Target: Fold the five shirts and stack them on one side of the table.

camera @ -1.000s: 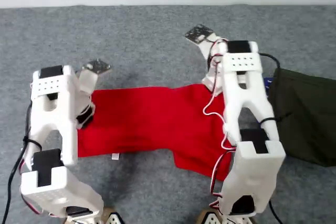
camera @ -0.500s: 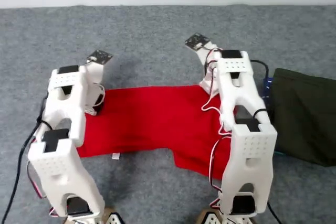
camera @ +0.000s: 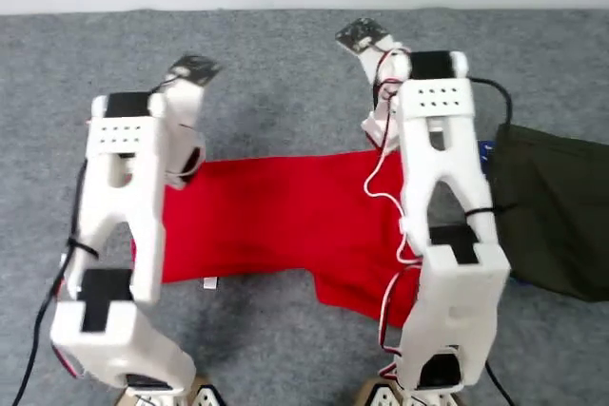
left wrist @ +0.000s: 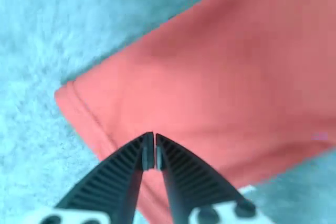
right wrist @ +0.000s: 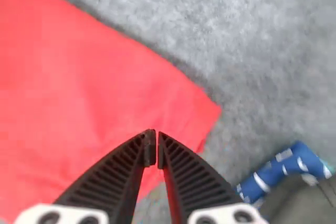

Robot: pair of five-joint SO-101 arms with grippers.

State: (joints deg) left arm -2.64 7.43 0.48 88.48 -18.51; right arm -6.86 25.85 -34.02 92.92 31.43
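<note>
Black ribbed jaws of the left arm [camera: 124,187] are pressed together and empty, above the red shirt [left wrist: 226,66] close to its hemmed corner. The jaws of the right arm [camera: 438,168] are pressed together in the same way above the opposite far corner of this shirt. The shirt lies spread flat in the middle of the grey table [camera: 285,54] between both arms, with a white tag [camera: 207,283] at its near edge. A blue striped thing [right wrist: 278,174] lies just beside its right corner, and a dark green shirt [camera: 557,216] lies at the right side of the table.
</note>
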